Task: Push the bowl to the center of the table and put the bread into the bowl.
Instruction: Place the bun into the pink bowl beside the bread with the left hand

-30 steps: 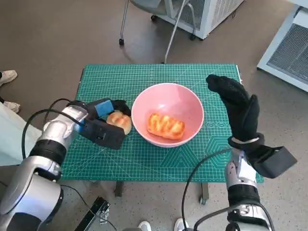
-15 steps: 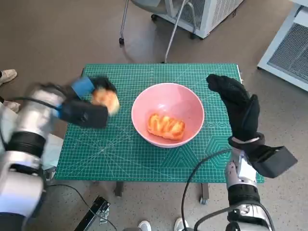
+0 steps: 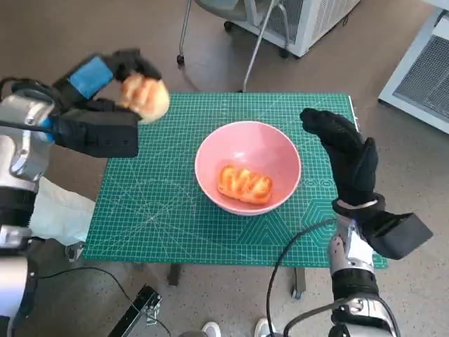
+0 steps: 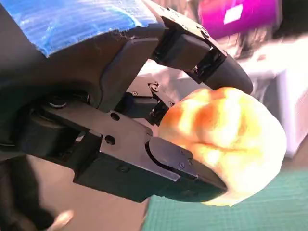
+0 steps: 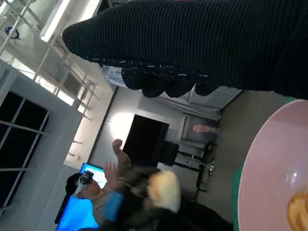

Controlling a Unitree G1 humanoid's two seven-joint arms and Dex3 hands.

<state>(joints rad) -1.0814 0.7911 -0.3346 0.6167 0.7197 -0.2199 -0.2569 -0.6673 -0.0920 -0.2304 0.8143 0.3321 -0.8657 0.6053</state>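
Aloft, left hand (image 3: 105,84) grips bread roll (image 3: 144,97); bowl (image 3: 248,167) central.

A lab or workshop: a green cutting mat (image 3: 210,217) covers the small table, white vented cabinets (image 3: 414,67) stand far right, and a person (image 5: 96,192) wears a headset.
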